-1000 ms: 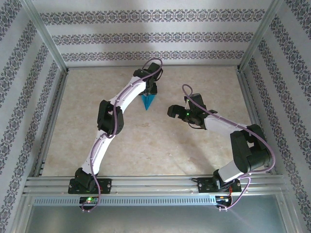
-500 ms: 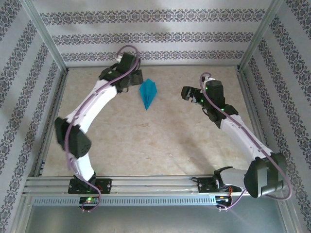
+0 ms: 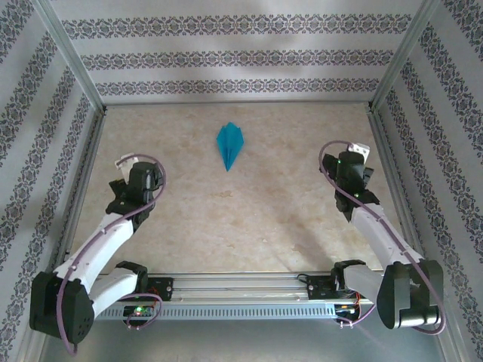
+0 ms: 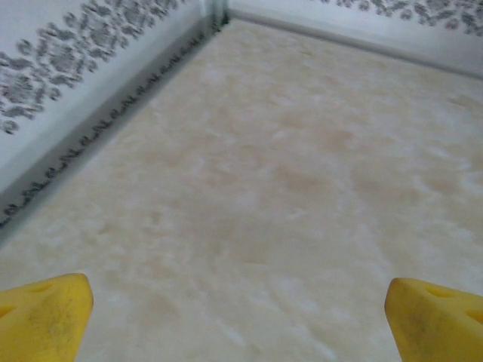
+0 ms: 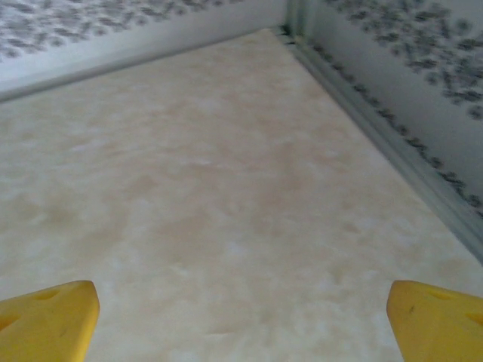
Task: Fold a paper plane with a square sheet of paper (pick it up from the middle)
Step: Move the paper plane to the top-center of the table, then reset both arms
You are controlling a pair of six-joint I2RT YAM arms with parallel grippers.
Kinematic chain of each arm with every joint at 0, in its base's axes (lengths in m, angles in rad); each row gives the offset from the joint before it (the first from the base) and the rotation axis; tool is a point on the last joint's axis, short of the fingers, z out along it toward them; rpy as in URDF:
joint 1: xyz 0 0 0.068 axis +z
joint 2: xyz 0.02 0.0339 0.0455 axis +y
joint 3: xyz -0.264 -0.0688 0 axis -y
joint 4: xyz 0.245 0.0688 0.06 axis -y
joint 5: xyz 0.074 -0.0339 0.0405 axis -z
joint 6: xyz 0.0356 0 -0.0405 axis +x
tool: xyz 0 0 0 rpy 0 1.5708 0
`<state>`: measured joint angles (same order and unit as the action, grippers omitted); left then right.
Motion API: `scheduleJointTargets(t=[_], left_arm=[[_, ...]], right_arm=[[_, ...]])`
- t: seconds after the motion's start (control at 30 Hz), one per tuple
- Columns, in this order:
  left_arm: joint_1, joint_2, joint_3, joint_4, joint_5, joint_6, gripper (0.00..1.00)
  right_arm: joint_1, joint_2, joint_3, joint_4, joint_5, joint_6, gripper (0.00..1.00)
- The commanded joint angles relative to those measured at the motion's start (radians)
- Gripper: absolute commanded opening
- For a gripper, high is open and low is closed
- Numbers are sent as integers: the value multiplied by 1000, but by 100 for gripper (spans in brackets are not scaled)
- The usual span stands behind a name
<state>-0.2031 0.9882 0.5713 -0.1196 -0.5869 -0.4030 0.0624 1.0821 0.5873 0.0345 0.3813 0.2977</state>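
The top view is bright and evenly lit, with light that seems to come from above. The left arm (image 3: 102, 245) and the right arm (image 3: 373, 222) throw only soft, faint shadows on the table (image 3: 241, 219). The far wall (image 3: 241, 56) looks a little washed out. The metal posts (image 3: 74, 64) lean at the edges. Both wrist views are softer: the wall pattern is blurred, and the left fingertips (image 4: 41, 320) and the right fingertips (image 5: 45, 320) are out of focus.

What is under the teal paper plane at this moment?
The paper plane lies directly on the beige marbled table, with nothing else visibly beneath it. The patch of table it covers cannot be seen.
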Motion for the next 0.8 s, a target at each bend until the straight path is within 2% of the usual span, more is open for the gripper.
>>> scheduleJointTargets(t=[0.0, 0.1, 0.3, 0.43, 0.57, 0.77], left_arm=[[34, -12, -85, 243, -79, 119, 99], [73, 44, -154, 390, -48, 177, 99], [115, 209, -224, 719, 125, 334, 99], [143, 298, -260, 930, 263, 379, 99], [169, 380, -272, 1047, 400, 371, 99], [175, 471, -282, 1138, 463, 386, 99]], right_arm=[[-33, -18, -80, 160, 75, -44, 98], [-61, 13, -134, 275, 20, -97, 98], [-62, 97, -182, 512, -194, -223, 98], [-65, 156, -193, 633, -321, -246, 98], [-65, 204, -177, 641, -438, -278, 98], [-65, 264, -236, 788, -476, -289, 98]])
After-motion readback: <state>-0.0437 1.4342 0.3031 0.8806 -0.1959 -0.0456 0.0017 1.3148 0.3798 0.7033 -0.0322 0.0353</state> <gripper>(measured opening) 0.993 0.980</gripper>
